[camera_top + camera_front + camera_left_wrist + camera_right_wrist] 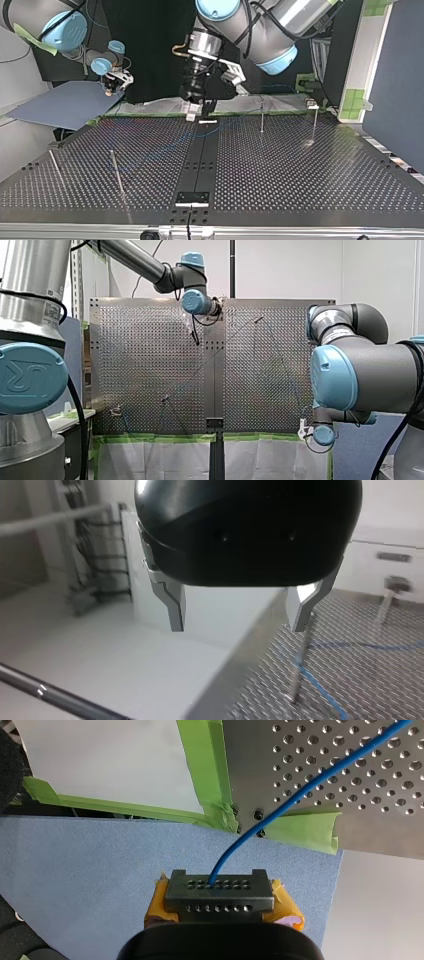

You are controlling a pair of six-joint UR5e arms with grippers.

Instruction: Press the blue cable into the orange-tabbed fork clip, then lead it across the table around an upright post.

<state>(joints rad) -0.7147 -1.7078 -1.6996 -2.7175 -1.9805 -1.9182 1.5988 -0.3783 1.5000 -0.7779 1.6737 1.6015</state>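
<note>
Gripped the thin blue cable (300, 798) in my closed right claw (220, 892) beside the perforated metal surface (350, 795) — held my left claw (239, 625) open.

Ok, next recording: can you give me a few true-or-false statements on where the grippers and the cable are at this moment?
1. My right gripper is shut on the blue cable. True.
2. My left gripper grips the cable too. False: it is open and holds nothing.
3. My right gripper hangs over the middle of the table. False: it is off the table's corner, over a blue board.
4. Several upright posts stand on the table. True.
</note>
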